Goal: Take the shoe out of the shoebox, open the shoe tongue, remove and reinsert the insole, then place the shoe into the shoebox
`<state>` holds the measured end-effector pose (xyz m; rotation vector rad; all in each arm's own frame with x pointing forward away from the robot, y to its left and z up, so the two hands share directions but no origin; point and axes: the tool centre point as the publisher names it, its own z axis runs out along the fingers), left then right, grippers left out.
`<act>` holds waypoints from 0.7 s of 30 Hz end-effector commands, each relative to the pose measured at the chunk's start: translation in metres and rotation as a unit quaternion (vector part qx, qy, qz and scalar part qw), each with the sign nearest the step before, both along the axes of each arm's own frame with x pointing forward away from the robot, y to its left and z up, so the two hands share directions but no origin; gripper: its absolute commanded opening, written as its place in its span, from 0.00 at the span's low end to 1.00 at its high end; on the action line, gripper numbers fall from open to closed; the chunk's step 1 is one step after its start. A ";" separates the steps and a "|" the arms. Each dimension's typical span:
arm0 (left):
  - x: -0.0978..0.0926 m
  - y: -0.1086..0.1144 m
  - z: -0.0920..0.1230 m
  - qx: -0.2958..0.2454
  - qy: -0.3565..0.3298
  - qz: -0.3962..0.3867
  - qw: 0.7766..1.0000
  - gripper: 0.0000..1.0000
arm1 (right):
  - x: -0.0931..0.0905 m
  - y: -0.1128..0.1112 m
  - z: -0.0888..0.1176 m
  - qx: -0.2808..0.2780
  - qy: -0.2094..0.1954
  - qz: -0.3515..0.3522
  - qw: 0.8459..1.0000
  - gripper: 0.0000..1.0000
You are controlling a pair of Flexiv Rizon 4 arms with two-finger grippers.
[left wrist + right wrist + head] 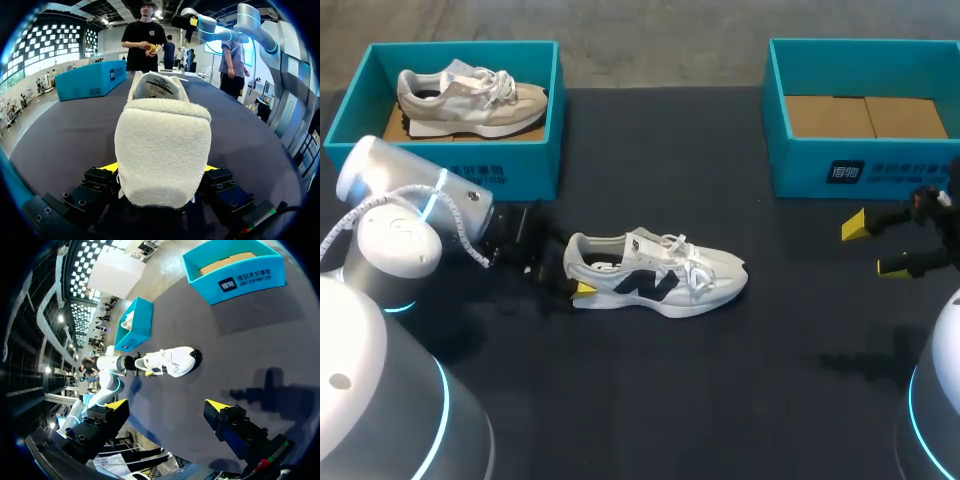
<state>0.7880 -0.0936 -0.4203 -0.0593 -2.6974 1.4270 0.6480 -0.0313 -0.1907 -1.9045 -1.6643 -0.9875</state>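
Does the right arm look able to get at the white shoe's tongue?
Probably yes: only bare table lies between the right gripper, jaws open, and the white shoe; the left gripper holds just its heel.

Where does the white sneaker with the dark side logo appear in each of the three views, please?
Head view: the white sneaker lies mid-table, heel at the left gripper.
Left wrist view: its heel fills the middle, clamped in that gripper.
Right wrist view: small, far ahead of the open right gripper.
Shared landmark: the empty teal shoebox.
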 end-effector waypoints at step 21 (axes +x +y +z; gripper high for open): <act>-0.001 -0.002 -0.006 0.002 0.001 -0.001 1.000 0.00 | 0.013 0.076 -0.003 -0.094 -0.087 -0.119 0.985 1.00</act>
